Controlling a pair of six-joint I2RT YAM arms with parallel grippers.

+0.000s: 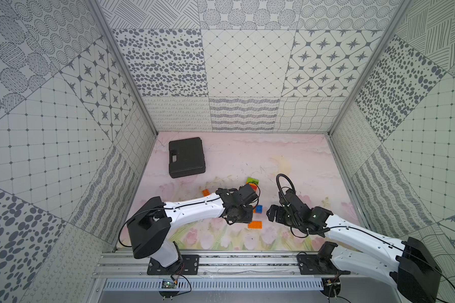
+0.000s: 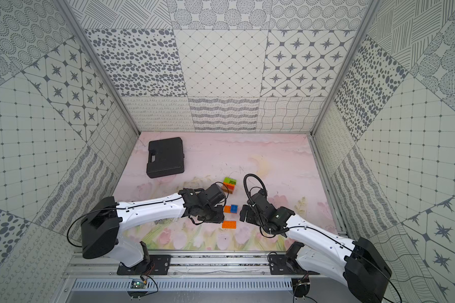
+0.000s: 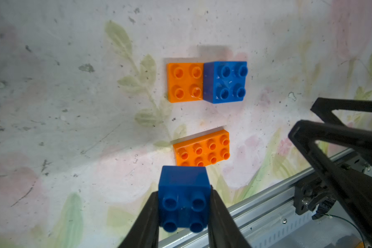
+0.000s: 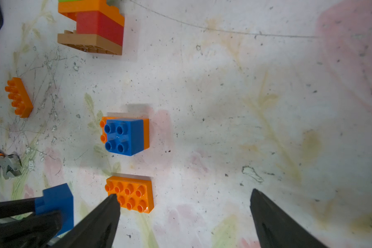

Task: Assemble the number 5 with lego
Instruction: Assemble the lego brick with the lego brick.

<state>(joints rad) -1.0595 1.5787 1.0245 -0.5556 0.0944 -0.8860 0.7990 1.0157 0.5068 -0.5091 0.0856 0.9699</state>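
**Blue square held ready for joining**

Left gripper is clamped on a blue square brick, raised near the tabletop's front edge, probably to press onto the orange oblong. Right gripper gapes wide and empty beside that oblong, perhaps to steady it.

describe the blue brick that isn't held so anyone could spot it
From the black case, look toward the metal rail in front. Partway, the blue brick sits on one end of an orange brick; its blue twin is in the left gripper.
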